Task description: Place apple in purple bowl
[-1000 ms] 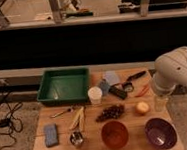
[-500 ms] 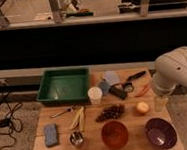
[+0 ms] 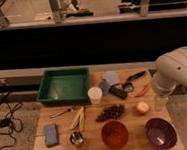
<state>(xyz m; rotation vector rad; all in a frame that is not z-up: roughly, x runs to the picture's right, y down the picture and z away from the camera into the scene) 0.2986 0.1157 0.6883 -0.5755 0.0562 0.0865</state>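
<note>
Pale yellow apple (image 3: 142, 107) sits loose on the wooden bench (image 3: 92, 149), between the grapes (image 3: 110, 112) and the tool (image 3: 160, 100). Purple bowl (image 3: 161, 132) is empty, just in front of the apple. Tool hangs just beside the apple, not carrying it; how wide it's set, cannot tell. Risks: round fruit rolls away if clipped sideways on approach. Orange bowl (image 3: 115, 134) sits near the purple one, so a release drifting toward it lands in the wrong dish.
</note>
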